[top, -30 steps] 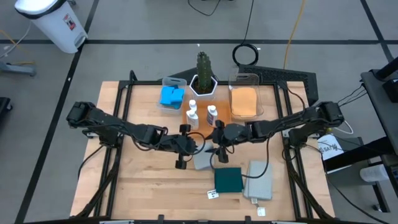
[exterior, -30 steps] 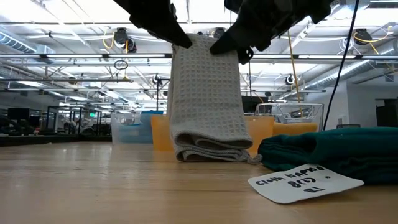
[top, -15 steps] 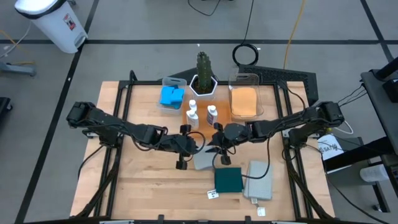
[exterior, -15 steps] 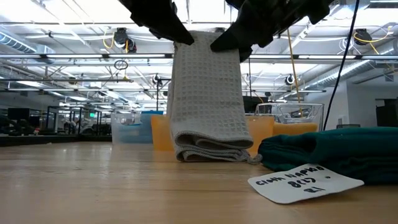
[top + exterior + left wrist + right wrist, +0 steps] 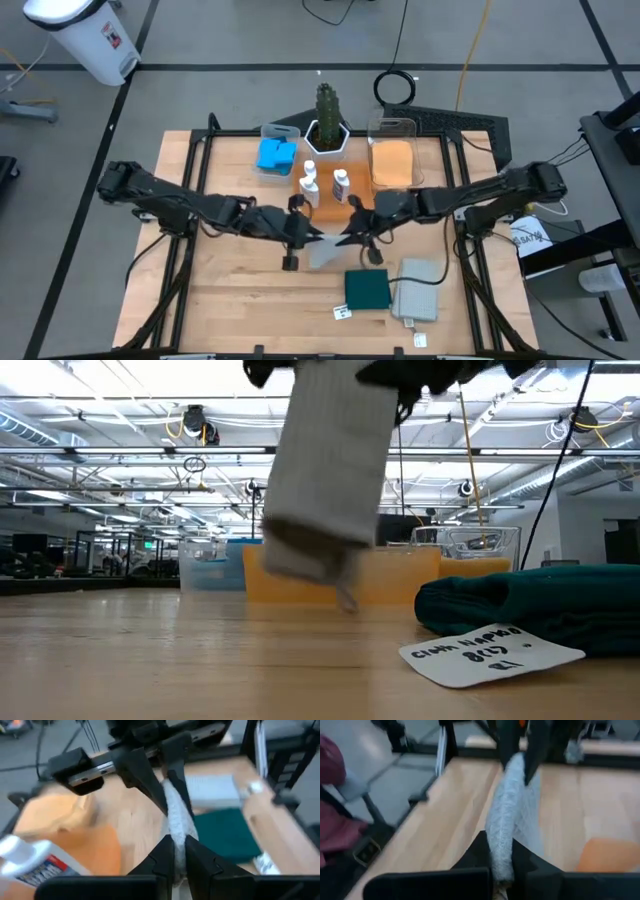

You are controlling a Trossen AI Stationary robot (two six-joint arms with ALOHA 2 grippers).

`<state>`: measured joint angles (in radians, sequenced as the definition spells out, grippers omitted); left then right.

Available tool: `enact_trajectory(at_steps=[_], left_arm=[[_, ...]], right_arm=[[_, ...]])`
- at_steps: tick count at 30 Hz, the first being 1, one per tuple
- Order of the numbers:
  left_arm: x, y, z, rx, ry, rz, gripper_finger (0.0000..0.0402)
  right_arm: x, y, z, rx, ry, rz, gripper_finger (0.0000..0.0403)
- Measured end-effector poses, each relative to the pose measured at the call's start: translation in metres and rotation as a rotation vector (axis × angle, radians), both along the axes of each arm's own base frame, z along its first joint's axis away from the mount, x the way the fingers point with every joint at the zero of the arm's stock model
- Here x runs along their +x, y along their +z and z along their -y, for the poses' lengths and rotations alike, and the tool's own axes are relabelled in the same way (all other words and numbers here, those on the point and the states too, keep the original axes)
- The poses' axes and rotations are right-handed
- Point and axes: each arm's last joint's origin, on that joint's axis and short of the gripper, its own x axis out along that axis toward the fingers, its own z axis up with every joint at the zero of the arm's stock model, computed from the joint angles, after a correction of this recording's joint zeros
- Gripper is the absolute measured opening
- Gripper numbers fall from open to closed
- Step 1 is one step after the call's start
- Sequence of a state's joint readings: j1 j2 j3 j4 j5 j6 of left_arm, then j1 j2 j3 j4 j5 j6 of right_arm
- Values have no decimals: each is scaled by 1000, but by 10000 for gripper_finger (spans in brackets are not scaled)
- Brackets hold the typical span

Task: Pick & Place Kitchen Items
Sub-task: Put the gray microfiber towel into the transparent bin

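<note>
A light-grey waffle cloth (image 5: 325, 470) hangs in the air over the middle of the table, stretched between my two grippers. My left gripper (image 5: 305, 237) is shut on one end of its top edge and my right gripper (image 5: 352, 237) is shut on the other end. The cloth's lower end (image 5: 305, 560) hangs above the wood. A dark green folded cloth (image 5: 367, 289) and another grey folded cloth (image 5: 418, 290) lie flat near the table's front right. My left gripper pinches the cloth's top edge (image 5: 176, 832) between its two fingers, coming from the table's left and slanting a little down. The cloth hangs below, clear of the table. My right gripper pinches the same top edge (image 5: 502, 840) at its other end, coming from the table's right and slanting slightly down. Between the two grippers the edge runs nearly straight.
At the back stand a clear bin with blue sponges (image 5: 276, 154), three white bottles (image 5: 309, 180) on an orange tray, a cactus (image 5: 327, 120) in a white pot and a clear bin holding an orange cloth (image 5: 392, 162). A handwritten tag (image 5: 490, 652) lies by the green cloth.
Both grippers have gone up, and my right gripper has shut on the cloth's top edge. The grey cloth, whose folded lower end lay on the table, now hangs clear of it and swings toward the left of the low view.
</note>
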<state>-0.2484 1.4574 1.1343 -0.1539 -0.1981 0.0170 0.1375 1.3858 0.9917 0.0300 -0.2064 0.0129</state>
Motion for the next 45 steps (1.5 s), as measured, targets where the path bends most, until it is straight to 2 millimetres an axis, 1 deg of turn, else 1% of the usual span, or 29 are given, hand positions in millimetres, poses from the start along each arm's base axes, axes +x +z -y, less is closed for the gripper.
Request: enact_trajectory(at_steps=[1, 3, 6, 10, 14, 19, 22, 27, 33, 38, 41, 45], left_arm=[[-4, 6, -1, -14, -7, 19, 37], [-11, 10, -3, -36, -35, 45, 37], [-22, 7, -3, -47, -63, 25, 37], [-26, 3, -5, -53, -63, 26, 37], [-26, 2, -6, -56, -59, 29, 37], [-26, 1, -7, -49, -51, 19, 37], [-26, 1, -7, -46, -43, 22, 37], [-25, 1, -8, -28, -46, 25, 37], [-25, 0, -12, -24, -31, 19, 37], [-25, -3, -16, -16, -17, -12, 37], [-26, -5, -20, -11, -5, -38, 37], [-26, -7, -26, -8, 15, -59, 37]], right_arm=[[-4, 5, 1, 1, -4, 10, 3], [-13, 15, 2, 0, -10, 18, 3], [-28, 21, 3, 6, 15, -5, 2], [-45, 38, 6, 8, 5, 33, 1], [-59, 44, 11, -2, -28, 51, 1], [-81, 59, 27, -7, -87, 88, 1], [-93, 65, 42, -37, -141, 103, 1], [-116, 78, 72, -115, -275, 172, 0], [-143, 86, 111, -291, -470, 208, 0], [-156, 85, 146, -443, -634, 170, 0], [-160, 78, 171, -536, -695, 94, 0], [-160, 62, 206, -591, -644, 26, 0]])
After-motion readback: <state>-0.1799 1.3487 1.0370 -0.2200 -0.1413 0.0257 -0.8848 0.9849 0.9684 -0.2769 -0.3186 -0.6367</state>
